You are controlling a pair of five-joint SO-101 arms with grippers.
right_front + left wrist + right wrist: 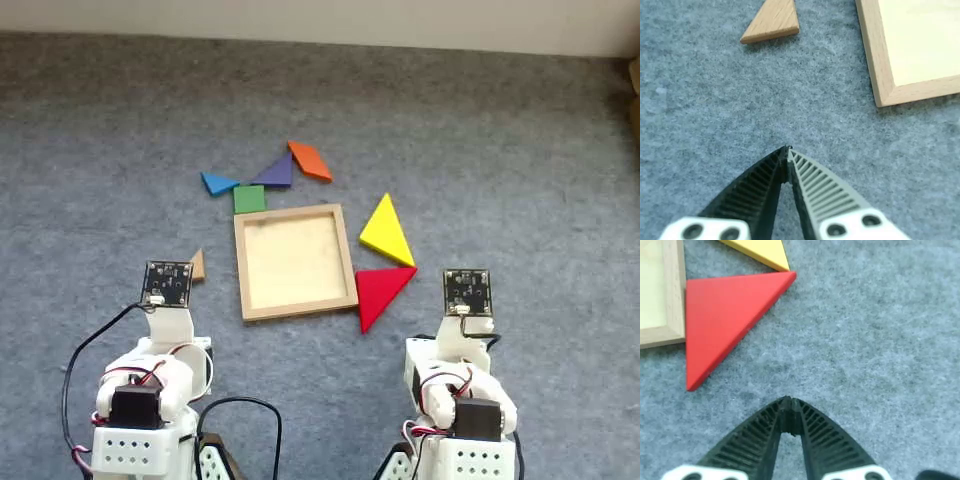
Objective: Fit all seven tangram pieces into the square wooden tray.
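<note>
Well, the tray (298, 309) lies in the middle of the tabletop (520, 140) with a bare floor, so I judge the job to be at its very start: none of the seven pieces is in yet.

The red triangle (380, 288) lies against the tray's near right corner. The yellow triangle (385, 232) sits just beside the right rim, its tip meeting the red one. The green square (249, 198) touches the far rim at the left corner. Beyond it run the blue triangle (217, 183), the purple triangle (277, 172) and the orange piece (310, 160). The tan piece (198, 265) lies near the left rim, apart from it.

I would start with a big triangle, and the red one is closest to my right arm. That calls for spreading the tool, dropping it over a corner of the flat piece, lifting it clear of the rim and seating it square into a tray corner. I expect thin wood on felt to be awkward to pinch.

Both arms are folded back at the near edge, one on each side of the tray. The left tool (788, 149) is clenched on nothing, tips met, aimed at the felt between the tan piece and the tray corner. The right tool (789, 400) is likewise clenched and empty, just short of the red triangle's near point.
</note>
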